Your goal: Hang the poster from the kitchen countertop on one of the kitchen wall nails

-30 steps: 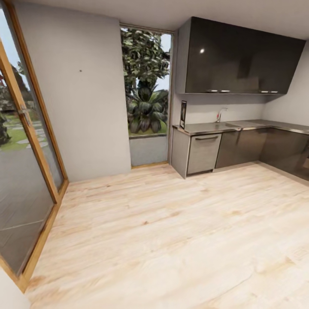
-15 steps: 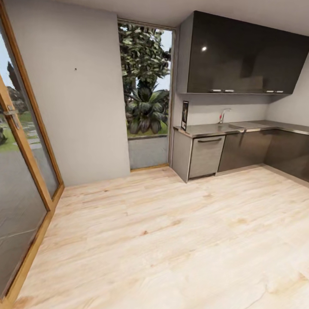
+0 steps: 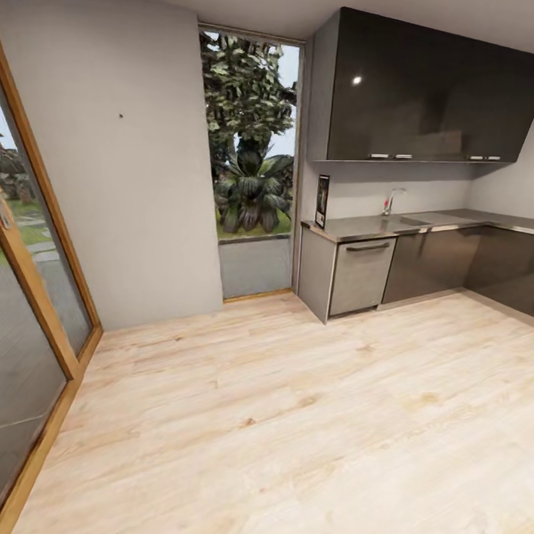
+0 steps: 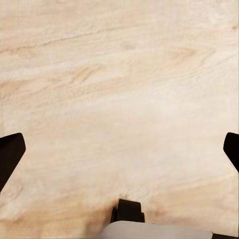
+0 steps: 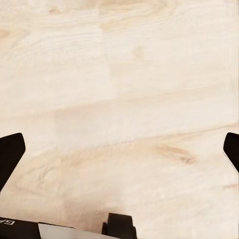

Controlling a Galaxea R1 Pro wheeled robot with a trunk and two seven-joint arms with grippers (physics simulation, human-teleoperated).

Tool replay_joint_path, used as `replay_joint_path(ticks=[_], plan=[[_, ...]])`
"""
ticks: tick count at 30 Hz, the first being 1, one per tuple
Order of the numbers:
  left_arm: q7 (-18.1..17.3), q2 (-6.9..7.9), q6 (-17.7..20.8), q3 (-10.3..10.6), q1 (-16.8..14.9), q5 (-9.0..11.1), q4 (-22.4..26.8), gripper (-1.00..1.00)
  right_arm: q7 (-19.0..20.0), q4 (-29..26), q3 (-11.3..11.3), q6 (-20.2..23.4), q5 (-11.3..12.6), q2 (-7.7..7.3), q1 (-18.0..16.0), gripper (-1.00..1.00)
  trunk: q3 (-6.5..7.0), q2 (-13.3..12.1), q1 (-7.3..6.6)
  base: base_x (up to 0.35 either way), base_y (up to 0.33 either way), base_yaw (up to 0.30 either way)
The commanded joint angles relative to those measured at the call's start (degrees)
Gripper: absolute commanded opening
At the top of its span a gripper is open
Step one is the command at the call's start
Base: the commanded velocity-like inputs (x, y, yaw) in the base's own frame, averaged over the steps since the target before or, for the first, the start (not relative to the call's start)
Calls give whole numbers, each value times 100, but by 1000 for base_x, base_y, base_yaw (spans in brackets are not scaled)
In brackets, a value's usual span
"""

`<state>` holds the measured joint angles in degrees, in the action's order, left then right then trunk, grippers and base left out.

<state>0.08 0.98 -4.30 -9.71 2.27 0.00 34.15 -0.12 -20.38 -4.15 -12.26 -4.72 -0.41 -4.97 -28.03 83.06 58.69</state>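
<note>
Right under you is pale wooden floor (image 3: 282, 415), and both wrist cameras look straight down at it. Your left gripper (image 4: 119, 149) has its fingers spread wide, one dark fingertip (image 4: 10, 152) at each side of that view with bare boards between them. Your right gripper (image 5: 119, 149) is spread the same way, its fingertips (image 5: 10, 152) far apart and nothing held.

Further ahead on your left, a wood-framed glass door (image 3: 30, 311) runs along the side of the room. Beyond the floor stands a plain grey wall (image 3: 141, 193), and high on it you can make out one wall nail (image 3: 121, 116), a tiny dark dot. To the right of that wall is a tall window (image 3: 252, 148) with plants outside.

Right of the window, the counter (image 3: 371, 224) sits on grey cabinets (image 3: 363, 274) and turns along the far right wall. The poster (image 3: 322, 201) stands upright on the counter's near left end, against the wall beside the window; it is too small here for you to read its artwork. A chrome faucet (image 3: 391, 200) rises further along the counter, and dark glossy upper cabinets (image 3: 430, 96) hang above it.
</note>
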Motion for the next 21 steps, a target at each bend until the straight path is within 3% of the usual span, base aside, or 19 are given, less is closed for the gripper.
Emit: replay_joint_path(ticks=[1,14,21], plan=[[-1,-1,-10,-5,2,0,5,100,-5,3,-15,-13,-38,-3,-4,100,-5,2,4,340,0,0],[1,-1,-10,-5,2,0,4,100,-5,8,-15,-13,-38,-3,-4,100,-5,2,4,340,0,-4],[1,-1,-10,-5,2,0,4,100,-5,8,-15,-13,-38,-3,-4,100,-5,2,4,340,0,-132]])
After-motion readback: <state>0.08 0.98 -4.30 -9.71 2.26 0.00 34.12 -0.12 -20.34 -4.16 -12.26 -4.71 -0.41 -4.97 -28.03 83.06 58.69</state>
